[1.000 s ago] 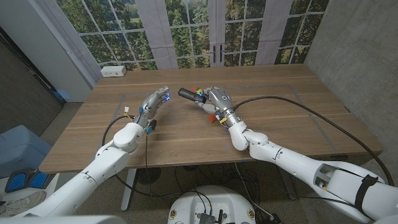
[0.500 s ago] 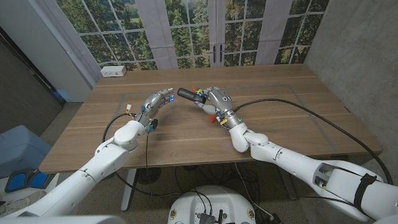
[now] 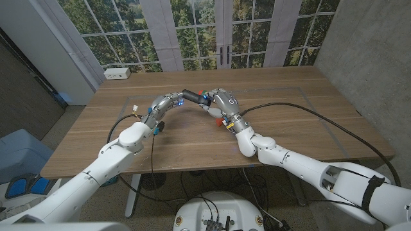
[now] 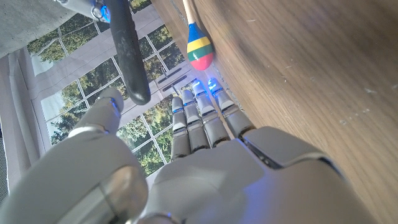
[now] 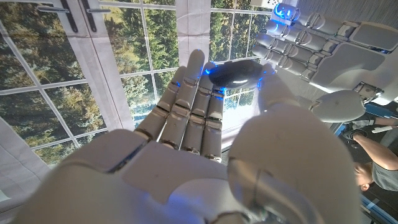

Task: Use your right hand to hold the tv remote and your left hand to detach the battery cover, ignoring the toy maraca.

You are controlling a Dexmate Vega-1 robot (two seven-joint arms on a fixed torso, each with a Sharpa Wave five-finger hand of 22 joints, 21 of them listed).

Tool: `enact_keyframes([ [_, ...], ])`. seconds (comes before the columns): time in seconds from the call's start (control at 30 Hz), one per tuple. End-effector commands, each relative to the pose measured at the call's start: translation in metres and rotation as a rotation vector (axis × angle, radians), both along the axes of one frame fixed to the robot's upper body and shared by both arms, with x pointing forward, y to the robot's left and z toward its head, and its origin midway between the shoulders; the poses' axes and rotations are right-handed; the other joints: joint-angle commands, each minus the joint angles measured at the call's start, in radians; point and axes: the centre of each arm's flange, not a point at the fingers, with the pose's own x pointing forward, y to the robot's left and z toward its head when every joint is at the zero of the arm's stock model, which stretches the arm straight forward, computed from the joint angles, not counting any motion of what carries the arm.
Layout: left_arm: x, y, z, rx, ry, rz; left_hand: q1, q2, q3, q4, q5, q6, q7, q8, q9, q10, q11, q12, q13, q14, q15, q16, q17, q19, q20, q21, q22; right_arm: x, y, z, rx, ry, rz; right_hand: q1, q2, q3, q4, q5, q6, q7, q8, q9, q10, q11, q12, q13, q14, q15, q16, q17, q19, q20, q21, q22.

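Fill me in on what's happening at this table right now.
The right robot hand holds a black tv remote lifted above the wooden table. The left robot hand reaches toward the remote's free end, fingers apart; whether it touches the remote can't be told. No detached battery cover is visible. A striped toy maraca lies on the table beyond the left hand's fingertips, untouched.

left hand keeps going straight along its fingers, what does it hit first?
Most likely the free end of the tv remote held up by the right hand. The left hand fingertips are already right at it; contact is unclear.
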Motion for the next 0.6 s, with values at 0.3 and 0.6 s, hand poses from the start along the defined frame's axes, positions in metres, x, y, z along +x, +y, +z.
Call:
enact_keyframes([
  [0.3, 0.0087, -0.0096, 0.0053, -0.008, 0.034, -0.121, 0.049, 0.027, -0.016, 0.004, -0.001, 0.079, -0.014, 0.030, 0.009, 0.087, -0.020, 0.022, 0.011, 0.057, -0.082, 0.027, 0.011, 0.028, 0.017, 0.012, 0.003, -0.0015, 0.0031, -0.0032, -0.006, -0.050, 0.018, 0.087, 0.071, 0.008, 0.012, 0.014, 0.153, -0.158, 0.010, 0.014, 0.203, -0.206, -0.004, 0.006, 0.023, -0.148, -0.014, 0.016, -0.007, -0.054, 0.012, 0.003],
  [0.6, 0.0078, -0.0097, 0.0058, -0.021, 0.032, -0.133, 0.132, 0.107, -0.011, -0.003, 0.007, 0.172, -0.020, 0.070, 0.026, 0.211, -0.037, 0.059, 0.029, 0.149, -0.110, 0.085, 0.036, 0.070, 0.035, 0.034, 0.011, -0.0030, 0.0031, -0.0026, 0.001, -0.054, 0.021, 0.089, 0.070, 0.006, 0.012, 0.017, 0.154, -0.157, 0.012, 0.010, 0.206, -0.207, -0.006, 0.007, 0.024, -0.148, -0.023, 0.027, -0.012, -0.055, 0.018, 0.002],
])
